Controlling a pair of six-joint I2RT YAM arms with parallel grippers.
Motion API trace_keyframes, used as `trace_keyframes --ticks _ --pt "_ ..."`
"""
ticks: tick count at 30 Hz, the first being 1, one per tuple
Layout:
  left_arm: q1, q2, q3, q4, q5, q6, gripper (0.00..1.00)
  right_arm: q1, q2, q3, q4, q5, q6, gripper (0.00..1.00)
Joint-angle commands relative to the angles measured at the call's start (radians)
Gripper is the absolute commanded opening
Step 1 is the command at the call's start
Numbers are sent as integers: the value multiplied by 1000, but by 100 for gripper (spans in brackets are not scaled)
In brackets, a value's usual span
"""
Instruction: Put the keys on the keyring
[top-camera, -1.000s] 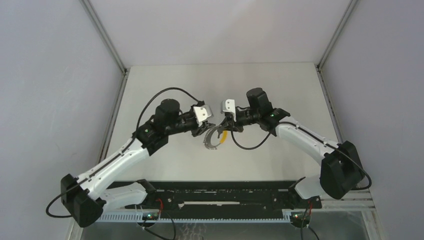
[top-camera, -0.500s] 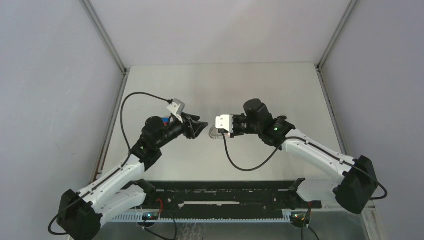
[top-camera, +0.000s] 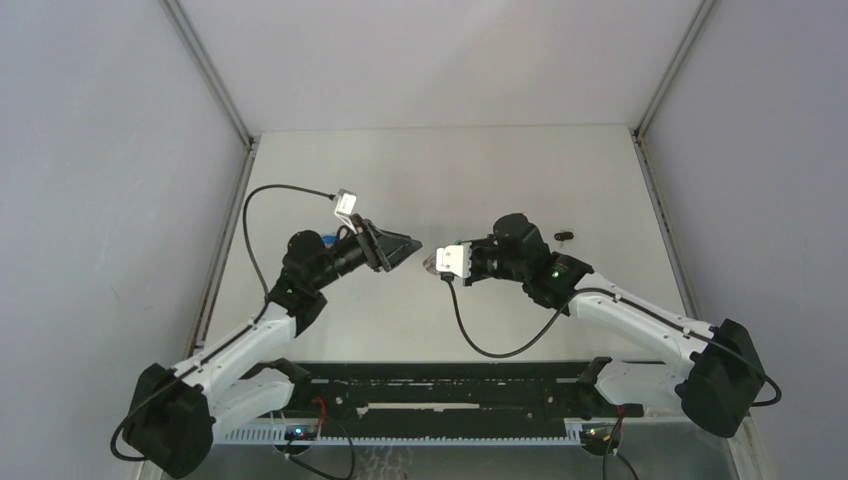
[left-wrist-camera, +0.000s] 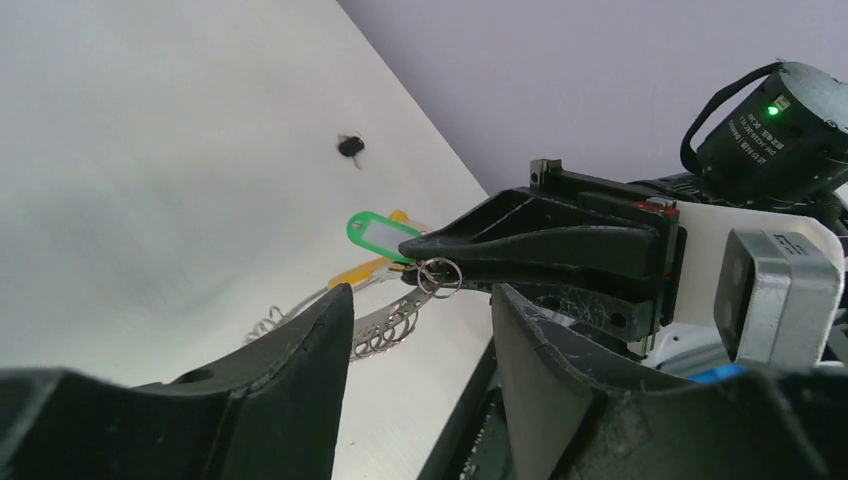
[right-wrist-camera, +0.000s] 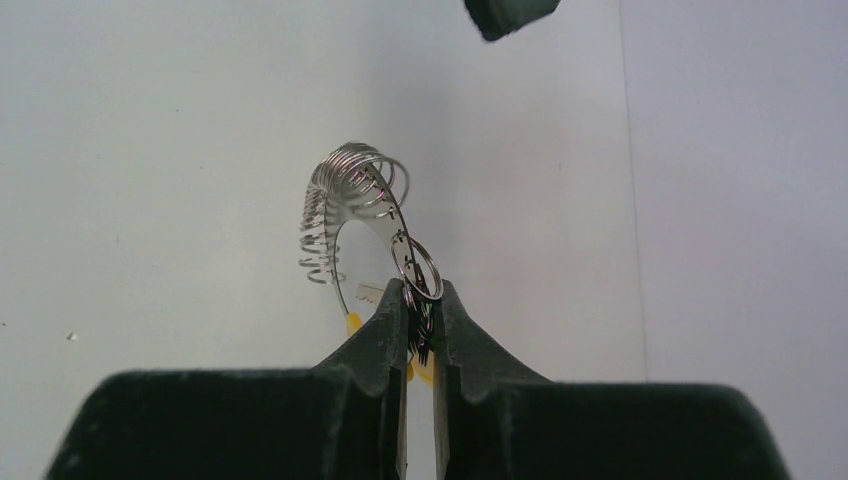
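Note:
The keyring (top-camera: 430, 266) is a silver chain loop (right-wrist-camera: 345, 210) with a green tag (left-wrist-camera: 378, 228), a yellow strip (left-wrist-camera: 365, 270) and small metal rings (left-wrist-camera: 440, 276). My right gripper (right-wrist-camera: 421, 290) is shut on one of those rings; it also shows in the top view (top-camera: 436, 264). The loop trails from the jaws toward the table. My left gripper (top-camera: 403, 247) is open and empty, a short way left of the keyring, facing it (left-wrist-camera: 420, 300). The tiny black-headed key (top-camera: 565, 236) lies on the table behind the right arm, also seen in the left wrist view (left-wrist-camera: 350, 147).
The white table (top-camera: 450, 170) is walled by grey panels with metal posts at the back corners (top-camera: 210, 70). A black rail (top-camera: 440, 390) runs along the near edge between the arm bases. The left fingertip (right-wrist-camera: 510, 12) shows at the top of the right wrist view.
The left gripper has let go of the keyring, opened and drawn back to the left. The right gripper has carried the keyring slightly nearer, uncovering the black key behind it.

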Motion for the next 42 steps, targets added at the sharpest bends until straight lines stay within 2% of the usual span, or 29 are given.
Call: trace_keyframes --ticks 1,8,14,31,42 --pt "5 33 -19 130 83 -128 56 9 -9 7 115 -2 -17 0" --pt "5 102 -9 131 117 -167 49 9 -11 -24 170 1 -13 0" --pt "-5 156 5 134 142 -169 47 7 1 -30 173 -6 -4 0" --pt "-23 160 11 110 160 -152 39 -11 -12 -51 197 -41 26 0" --pt "-31 122 3 21 76 -116 37 -14 -29 -68 228 -41 43 0"
